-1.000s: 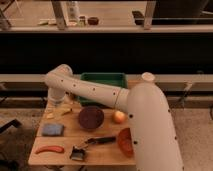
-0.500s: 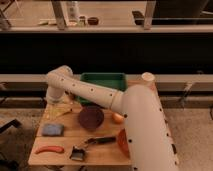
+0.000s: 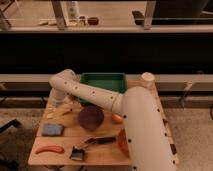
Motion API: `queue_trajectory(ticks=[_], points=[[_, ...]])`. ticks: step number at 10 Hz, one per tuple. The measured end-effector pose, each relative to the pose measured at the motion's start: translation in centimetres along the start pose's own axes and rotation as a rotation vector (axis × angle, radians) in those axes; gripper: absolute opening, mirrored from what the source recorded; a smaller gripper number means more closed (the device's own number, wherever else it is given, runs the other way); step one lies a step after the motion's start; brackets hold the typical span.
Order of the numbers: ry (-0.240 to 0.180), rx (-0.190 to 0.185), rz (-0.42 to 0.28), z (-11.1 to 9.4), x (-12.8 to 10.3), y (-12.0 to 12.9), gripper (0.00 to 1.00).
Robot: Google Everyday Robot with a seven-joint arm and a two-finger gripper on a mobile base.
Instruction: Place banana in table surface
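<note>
The pale yellow banana (image 3: 60, 111) lies on the light wooden table surface (image 3: 107, 156) near its back left corner. My white arm reaches from the lower right across the table to that corner. My gripper (image 3: 58, 101) points down right above the banana, still some way over it. The open gripper does not touch the fruit yet.
A green tray (image 3: 102, 81) stands at the back middle and a white cup (image 3: 147, 79) at the back right. A purple bowl (image 3: 91, 118), an orange fruit (image 3: 116, 119), an orange bowl (image 3: 121, 141), a blue sponge (image 3: 52, 130), a brush (image 3: 92, 143) and an orange-red carrot-like object (image 3: 49, 149) lie on the table.
The arm's thick link has shifted a little to the left. The gripper stays over the banana at the back left corner.
</note>
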Motion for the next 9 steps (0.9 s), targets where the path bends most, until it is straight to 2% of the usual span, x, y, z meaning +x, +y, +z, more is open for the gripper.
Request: queue_trajectory(ticks=[4, 9], points=[[-0.008, 0.011, -0.015, 0.6, 1.4, -1.5, 0.80], [-0.002, -0.021, 0.028, 3.0, 4.2, -1.1, 0.79]])
